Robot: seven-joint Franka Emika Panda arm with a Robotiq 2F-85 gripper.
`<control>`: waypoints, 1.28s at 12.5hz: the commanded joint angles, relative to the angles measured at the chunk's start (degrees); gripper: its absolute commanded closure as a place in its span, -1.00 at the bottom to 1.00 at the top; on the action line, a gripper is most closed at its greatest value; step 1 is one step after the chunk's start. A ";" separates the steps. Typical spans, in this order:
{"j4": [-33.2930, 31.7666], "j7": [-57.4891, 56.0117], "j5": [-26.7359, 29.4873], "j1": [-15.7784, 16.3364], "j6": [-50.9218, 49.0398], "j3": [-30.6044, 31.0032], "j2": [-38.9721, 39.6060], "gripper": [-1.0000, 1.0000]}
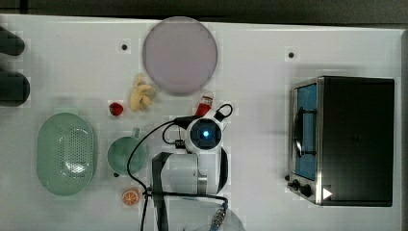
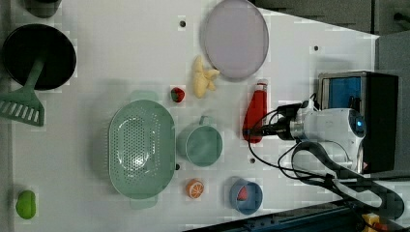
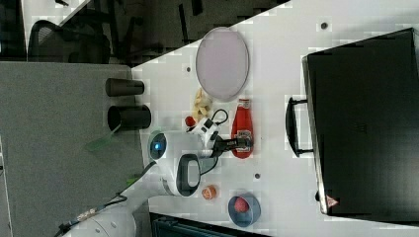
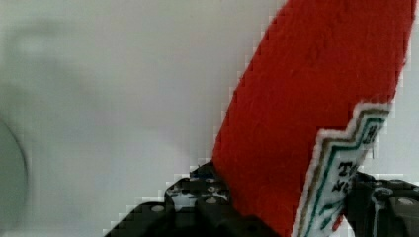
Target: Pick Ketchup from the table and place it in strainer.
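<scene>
- Ketchup (image 2: 255, 112): red bottle lying flat on the desk (image 2: 121, 53), long axis on the twelve-to-six line in the left view, cap end toward twelve o'clock, fat base toward six.
- Sits just at six o'clock of the lilac plate (image 2: 235, 38) in the left view, and at three o'clock of the green cup (image 2: 200, 144).
- In the right view, Ketchup (image 3: 242, 129) shows the same lie: white cap up at twelve, labelled belly low.
- Pincer (image 2: 255, 131) comes in from three o'clock in the left view, crossing the bottle's lower body square to the long axis.
- Wrist view has the Ketchup (image 4: 316, 98) red body and label edge sitting right between the two dark fingers (image 4: 197, 197), one on each flank.
- Pincer state: jaws part-way in, straddling the bottle; a firm pinch or mere bracketing cannot be told, and the bottle looks to rest on the desk yet.
- Strainer (image 2: 141, 149): pale green oval basket, well apart from the bottle, at about nine o'clock of it in the left view, beyond the green cup.
- Judged step: securing the grasp across the narrow width, then a lift and a carry.
- Likely risk: the rounded belly slipping if the squeeze lands off-centre.
- Strawberry (image 2: 178, 94) and banana (image 2: 203, 77) lie clear of the carry line, toward eleven o'clock.
</scene>
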 commanded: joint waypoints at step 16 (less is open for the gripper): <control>14.47 33.39 8.59 5.27 -35.64 24.30 -27.69 -0.29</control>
